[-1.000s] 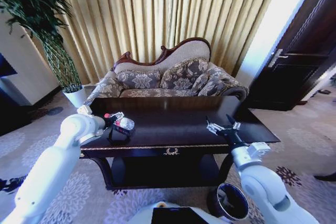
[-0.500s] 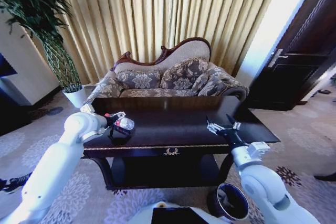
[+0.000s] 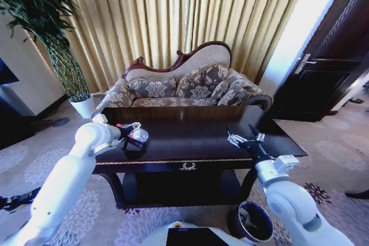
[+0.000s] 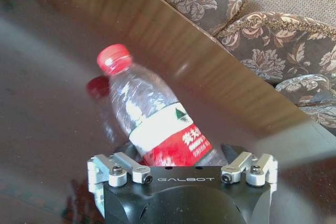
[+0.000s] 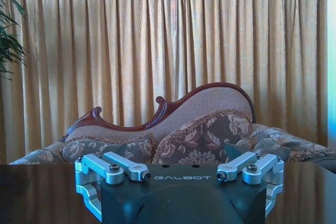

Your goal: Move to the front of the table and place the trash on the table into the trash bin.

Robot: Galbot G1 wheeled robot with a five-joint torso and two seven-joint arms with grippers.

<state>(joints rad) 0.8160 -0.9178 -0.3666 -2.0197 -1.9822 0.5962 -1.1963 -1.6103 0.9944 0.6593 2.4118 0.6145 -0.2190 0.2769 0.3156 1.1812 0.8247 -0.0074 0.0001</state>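
The trash I see is a clear plastic bottle (image 3: pixel 139 136) with a red cap and a white-red label. My left gripper (image 3: pixel 132 134) is starting to close around it, just above the left part of the glossy black table (image 3: pixel 196 136). In the left wrist view the bottle (image 4: pixel 152 114) tilts out from between the jaws of the left gripper (image 4: pixel 181 162), and its cap is mirrored in the tabletop. Over the table's right front part my right gripper (image 3: pixel 244 139) hovers open and holds nothing. The dark round trash bin (image 3: pixel 252 221) stands on the carpet below my right arm.
A patterned sofa (image 3: pixel 184 87) backs onto gold curtains behind the table. A plant in a white pot (image 3: pixel 84 106) stands at the far left. A dark door (image 3: pixel 326 67) is at the right. Carpet surrounds the table.
My left arm has shifted slightly to the right over the table. The right arm has stayed where it was.
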